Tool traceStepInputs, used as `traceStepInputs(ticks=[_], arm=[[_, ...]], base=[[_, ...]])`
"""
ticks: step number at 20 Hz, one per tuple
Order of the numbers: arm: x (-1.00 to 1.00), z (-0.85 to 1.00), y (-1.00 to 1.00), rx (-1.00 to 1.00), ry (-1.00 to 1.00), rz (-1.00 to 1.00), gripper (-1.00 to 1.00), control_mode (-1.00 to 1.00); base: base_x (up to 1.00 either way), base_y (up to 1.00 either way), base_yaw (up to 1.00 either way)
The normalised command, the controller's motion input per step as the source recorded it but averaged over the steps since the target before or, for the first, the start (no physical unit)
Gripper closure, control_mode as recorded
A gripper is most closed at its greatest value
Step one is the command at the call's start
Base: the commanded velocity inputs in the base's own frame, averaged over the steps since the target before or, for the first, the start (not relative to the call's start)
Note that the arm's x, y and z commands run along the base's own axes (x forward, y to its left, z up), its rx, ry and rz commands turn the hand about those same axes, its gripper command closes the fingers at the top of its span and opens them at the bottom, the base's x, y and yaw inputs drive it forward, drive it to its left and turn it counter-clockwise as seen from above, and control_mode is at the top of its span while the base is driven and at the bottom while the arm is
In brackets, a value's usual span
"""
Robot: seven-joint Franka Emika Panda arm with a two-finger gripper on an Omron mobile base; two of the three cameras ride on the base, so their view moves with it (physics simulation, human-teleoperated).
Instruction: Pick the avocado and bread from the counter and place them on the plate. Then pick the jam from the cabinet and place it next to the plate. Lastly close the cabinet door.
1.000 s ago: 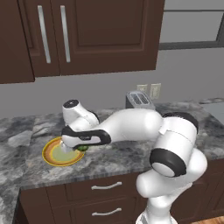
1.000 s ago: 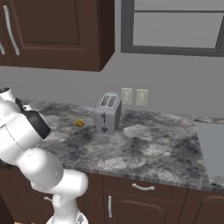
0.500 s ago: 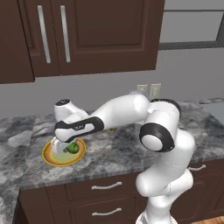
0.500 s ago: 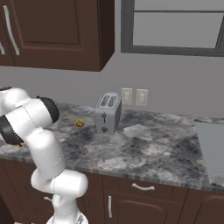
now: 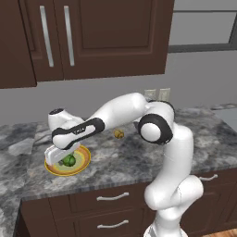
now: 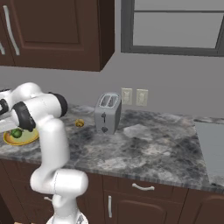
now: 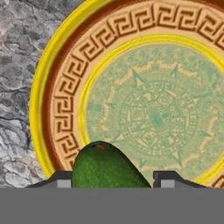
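Gripper: we see the gripper low over the plate, with the arm reaching from the right across the counter.
Jaws: in the hand view the two finger tips stand on both sides of the avocado, close to it; the jaws are narrow and hold the fruit between them.
Avocado: the avocado is dark green and sits between the fingers, over the near rim of the plate; in the left base view it is on or just above the plate, and we cannot tell if it touches.
Plate: the plate lies flat on the counter at the left, with a yellow rim and a pale green centre.
Bread: the bread lies on the counter, well apart from the plate; in the right base view it is just left of the toaster.
Counter: the counter is grey marbled stone.
Toaster: the toaster stands upright near the wall.
Cabinet: the cabinet hangs above the counter, and the doors we see are shut.
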Motion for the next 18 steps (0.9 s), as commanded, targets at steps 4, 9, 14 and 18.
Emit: traceStepInputs(ticks=[4, 9, 14, 18], arm=[[0.04, -0.21, 0.22, 0.0, 0.03, -0.01, 1.0, -1.0], [0.15, -0.31, 0.03, 0.0, 0.06, 0.0, 1.0, -1.0], [0.17, -0.18, 0.0, 0.0, 0.01, 0.0, 1.0, -1.0], [0.01, -0.01, 0.05, 0.0, 0.0, 0.0, 1.0, -1.0]], base=[[0.0, 0.0, 0.0], [0.0, 0.0, 0.0], [0.0, 0.0, 0.0], [0.0, 0.0, 0.0]])
